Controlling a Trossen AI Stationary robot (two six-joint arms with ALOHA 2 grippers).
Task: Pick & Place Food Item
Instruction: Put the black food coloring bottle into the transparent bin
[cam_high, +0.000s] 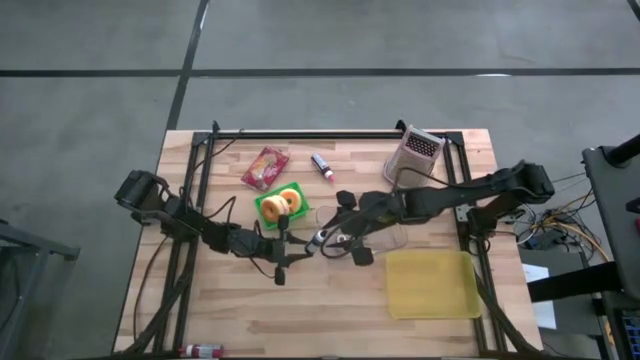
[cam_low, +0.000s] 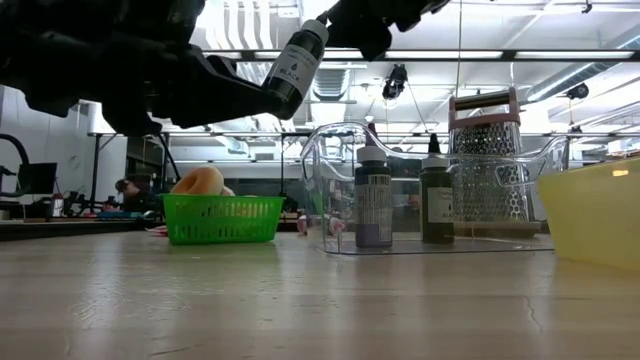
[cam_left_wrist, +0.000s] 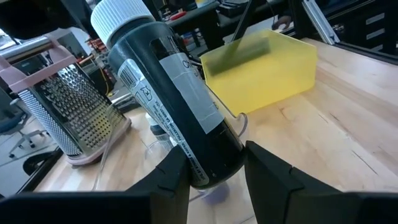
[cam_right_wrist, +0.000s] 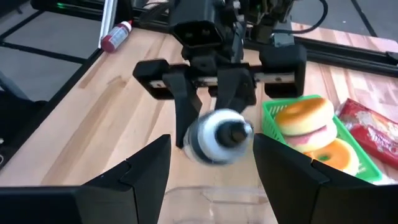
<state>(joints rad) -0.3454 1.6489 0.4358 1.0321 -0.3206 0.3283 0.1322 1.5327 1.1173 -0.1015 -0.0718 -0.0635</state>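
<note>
Tilting its capped end toward the right arm's open jaws (cam_right_wrist: 211, 168), the dark bottle (cam_left_wrist: 174, 106) sits clamped in the left arm's jaws (cam_left_wrist: 214, 171), lifted above the worktop (cam_high: 330, 300) near the clear bin (cam_low: 430, 200).

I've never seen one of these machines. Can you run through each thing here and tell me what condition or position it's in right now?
Left gripper: shut on the dark bottle, held tilted in the air.
Right gripper: open, facing the bottle's white cap.
Clear bin: two bottles standing upright inside.
Green basket: holds doughnuts.
Yellow tray: nothing in it.
Grater: standing upright.
</note>
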